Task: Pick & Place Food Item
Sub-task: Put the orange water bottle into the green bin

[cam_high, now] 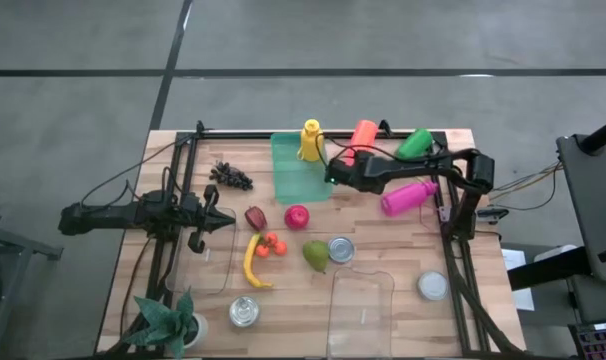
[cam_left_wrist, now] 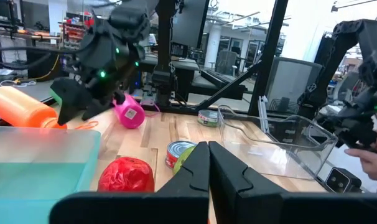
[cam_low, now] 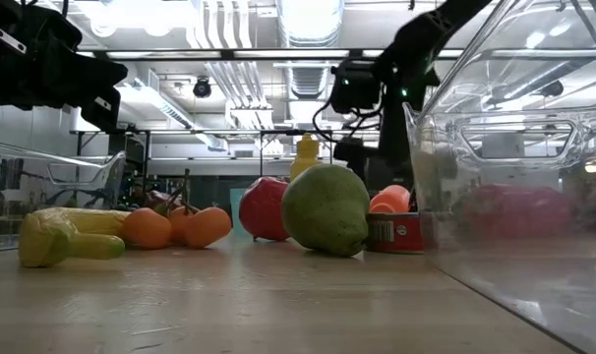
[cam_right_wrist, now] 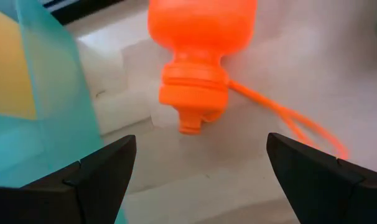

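Your right claw (cam_right_wrist: 201,171) stands with its fingers wide apart and nothing between them, held above the back of the desk (cam_high: 403,255), just beside the green bin (cam_high: 299,168). Straight ahead of it in the right wrist view lies the orange bottle (cam_right_wrist: 201,37), on its side, cap end toward the claw, so its long axis runs roughly in line with your approach and not across the fingers. A thin orange strap (cam_right_wrist: 288,118) trails from the cap over the desk. Note that the bottle is no food item; the task names none in particular, so which one is meant cannot be told. The food lies nearer the middle of the desk: the red apple (cam_high: 297,217) closest to the bin, the pear (cam_high: 315,255) beside a tin can (cam_high: 341,250), the banana (cam_high: 251,262) lying lengthwise front to back, the small tomatoes (cam_high: 271,245) touching it, and the grapes (cam_high: 230,176) toward the back left. Your left claw (cam_left_wrist: 208,163) has its fingers pressed together, empty, and hangs over the clear tray (cam_high: 203,255) on the left side; in its wrist view the apple sits just ahead. By position, the left arm looks nearer to the apple, banana and tomatoes. If the right arm is to take the apple, it would probably need to pull toward the desk's front, away from the bottle.
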Controlling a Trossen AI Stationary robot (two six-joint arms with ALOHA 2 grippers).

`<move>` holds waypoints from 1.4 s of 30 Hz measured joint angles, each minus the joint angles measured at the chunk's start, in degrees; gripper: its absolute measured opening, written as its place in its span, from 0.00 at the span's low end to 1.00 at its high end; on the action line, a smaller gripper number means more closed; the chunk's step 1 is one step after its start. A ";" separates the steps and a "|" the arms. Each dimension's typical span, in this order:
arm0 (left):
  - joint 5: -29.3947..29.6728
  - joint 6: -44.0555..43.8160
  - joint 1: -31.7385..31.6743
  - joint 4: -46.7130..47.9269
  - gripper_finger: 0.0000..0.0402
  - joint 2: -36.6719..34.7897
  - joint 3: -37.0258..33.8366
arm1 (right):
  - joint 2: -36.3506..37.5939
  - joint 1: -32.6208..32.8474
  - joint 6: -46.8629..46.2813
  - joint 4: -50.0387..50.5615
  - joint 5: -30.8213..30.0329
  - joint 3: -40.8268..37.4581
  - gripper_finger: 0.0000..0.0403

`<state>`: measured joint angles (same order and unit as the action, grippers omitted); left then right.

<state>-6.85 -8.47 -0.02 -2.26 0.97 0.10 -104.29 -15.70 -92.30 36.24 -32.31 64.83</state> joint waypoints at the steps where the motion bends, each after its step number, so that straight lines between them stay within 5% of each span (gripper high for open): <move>1: 0.00 0.00 -0.01 0.02 0.00 0.00 0.00 | 0.00 0.00 -0.55 -2.43 -0.03 -1.60 0.89; 6: 0.00 0.00 0.00 0.02 0.00 0.00 0.01 | -0.02 -0.04 -0.32 -17.30 -2.54 -8.72 0.89; 10: 0.00 0.00 0.00 0.01 0.00 0.00 0.00 | -0.02 -0.02 -0.51 -20.06 -5.72 -10.77 0.89; 24: 0.00 0.00 0.00 0.05 0.00 0.11 0.02 | -4.26 -1.26 7.01 -19.45 -6.95 -6.54 0.89; 35: 0.02 0.00 0.01 0.20 0.00 1.18 0.00 | -8.28 -1.68 0.88 -4.73 -6.85 1.29 0.89; 42: 0.01 0.00 0.01 0.04 0.00 1.27 0.01 | -9.23 -1.95 0.87 -4.63 -7.40 2.56 0.89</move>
<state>-6.84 -8.47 -0.01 -2.22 2.24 0.11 -113.52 -17.65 -91.43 31.62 -39.71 67.40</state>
